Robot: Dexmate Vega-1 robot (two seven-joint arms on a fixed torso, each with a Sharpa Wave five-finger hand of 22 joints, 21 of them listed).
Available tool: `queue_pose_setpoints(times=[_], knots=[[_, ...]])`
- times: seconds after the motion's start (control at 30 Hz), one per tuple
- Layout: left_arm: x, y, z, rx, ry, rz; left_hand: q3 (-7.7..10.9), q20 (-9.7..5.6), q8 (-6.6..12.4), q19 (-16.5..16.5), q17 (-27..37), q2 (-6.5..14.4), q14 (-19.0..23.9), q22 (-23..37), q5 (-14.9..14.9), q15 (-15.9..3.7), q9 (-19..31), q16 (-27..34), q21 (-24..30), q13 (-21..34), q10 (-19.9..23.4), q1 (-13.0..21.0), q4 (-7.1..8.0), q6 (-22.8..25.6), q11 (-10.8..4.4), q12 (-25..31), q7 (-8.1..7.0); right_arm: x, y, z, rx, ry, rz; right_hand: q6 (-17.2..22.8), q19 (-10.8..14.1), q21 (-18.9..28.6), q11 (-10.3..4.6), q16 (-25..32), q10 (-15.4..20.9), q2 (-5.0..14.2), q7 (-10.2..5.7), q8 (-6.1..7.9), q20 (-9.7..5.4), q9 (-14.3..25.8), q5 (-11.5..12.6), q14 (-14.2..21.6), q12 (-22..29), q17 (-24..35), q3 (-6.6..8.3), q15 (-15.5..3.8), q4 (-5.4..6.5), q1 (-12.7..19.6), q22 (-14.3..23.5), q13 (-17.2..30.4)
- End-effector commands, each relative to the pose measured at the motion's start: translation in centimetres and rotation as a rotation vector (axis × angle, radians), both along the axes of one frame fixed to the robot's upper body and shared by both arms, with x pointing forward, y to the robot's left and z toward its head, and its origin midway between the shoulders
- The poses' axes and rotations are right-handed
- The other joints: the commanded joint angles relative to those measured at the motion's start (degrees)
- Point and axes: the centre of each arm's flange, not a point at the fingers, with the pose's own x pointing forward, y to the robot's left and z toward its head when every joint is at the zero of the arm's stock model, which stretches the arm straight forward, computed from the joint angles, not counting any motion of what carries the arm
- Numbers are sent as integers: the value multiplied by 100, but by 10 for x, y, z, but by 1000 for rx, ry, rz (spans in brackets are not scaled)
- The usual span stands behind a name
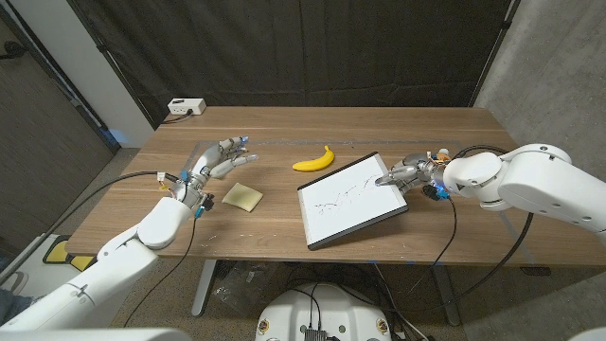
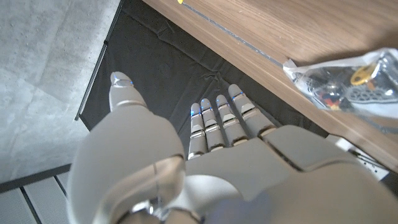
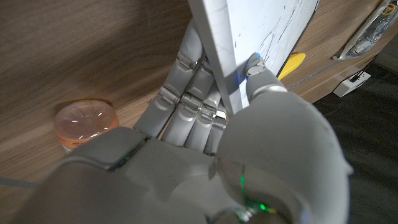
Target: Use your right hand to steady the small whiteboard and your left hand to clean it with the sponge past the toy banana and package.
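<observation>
The small whiteboard point(image 1: 348, 200) with black scribbles lies right of the table's middle, its right edge raised. My right hand point(image 1: 407, 173) pinches that edge between thumb and fingers; the right wrist view shows the grip, with the hand point(image 3: 249, 143) on the board point(image 3: 267, 25). A yellow sponge point(image 1: 242, 196) lies left of the board. Behind the board lies the toy banana point(image 1: 314, 162) point(image 3: 292, 64). My left hand point(image 1: 202, 180) point(image 2: 205, 155) hovers left of the sponge, holding nothing, fingers stretched out towards the far side of the table.
A small pinkish translucent disc point(image 3: 86, 121) sits on the table beside my right hand. A white power box point(image 1: 186, 107) stands at the far left corner. Black curtains hang behind the table point(image 1: 284, 128).
</observation>
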Motion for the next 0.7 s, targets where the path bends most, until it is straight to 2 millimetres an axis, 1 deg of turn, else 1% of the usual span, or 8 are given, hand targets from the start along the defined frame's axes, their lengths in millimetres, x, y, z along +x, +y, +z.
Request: queue_pose_setpoints(times=[0.03,0.13,0.27,0.33,0.37,0.47,0.57,0.7], knots=[[-15,8,-5,171,-124,183,-17,5,31,155,9,-41,134,7,42,-162,12,11,37,28,162,95,-63,145,-48,10,-17,-7,15,-7,6,0,-6,63,-49,29,-16,-17,10,51,-13,-15,-5,19,48,-2,0,16,209,7,130,-39,36,28],[-13,9,-11,194,-163,225,-17,18,24,229,10,-54,185,7,51,-179,13,12,49,29,197,124,-64,169,-43,3,-29,-10,17,-9,9,-1,-11,60,-63,31,14,-26,-8,52,-16,-21,-6,19,48,-6,-14,16,218,8,132,-51,52,28],[-12,10,-19,236,-206,278,-19,34,20,245,12,-60,208,8,56,-182,14,9,44,30,196,134,-58,189,-43,-13,-43,-15,19,-11,6,1,-21,56,-81,34,7,-40,-33,49,-16,-29,-5,20,47,-16,-34,15,230,9,134,-65,72,28],[-15,11,-21,267,-225,314,-20,33,16,239,13,-61,206,8,58,-184,14,3,37,30,194,133,-53,189,-59,-19,-50,-18,19,-11,5,1,-24,61,-87,35,-2,-44,-37,49,-17,-30,-5,20,47,-18,-39,15,234,10,135,-71,80,28],[-17,12,-22,282,-232,329,-21,37,14,235,14,-61,210,8,58,-180,14,2,32,30,200,131,-50,192,-60,-20,-53,-19,20,-11,5,0,-26,63,-106,40,39,-54,-33,56,-19,-36,-6,22,47,-18,-48,18,251,9,139,-87,107,29],[-21,15,-25,321,-246,367,-27,48,8,217,17,-61,214,8,62,-197,15,-7,13,31,224,119,-33,207,-85,-25,-82,-22,21,-12,5,0,-30,59,-114,43,6,-60,-32,55,-17,-42,-5,23,47,-18,-54,18,260,9,139,-96,122,29],[-26,17,-28,368,-250,403,-30,50,5,219,19,-62,229,8,65,-206,15,-9,6,32,240,113,-22,217,-99,-29,-87,-24,23,-12,1,0,-30,62,-120,45,10,-64,-31,54,-19,-43,-5,23,47,-18,-57,19,265,8,138,-100,132,29],[-31,18,-29,405,-229,414,-34,53,-2,221,21,-63,246,8,68,-210,16,-10,-3,33,244,108,-13,222,-113,-39,-108,-26,26,-13,-1,3,-23,64,-131,49,-10,-71,-28,53,-21,-46,-5,23,48,-19,-63,20,277,5,136,-107,149,30]])
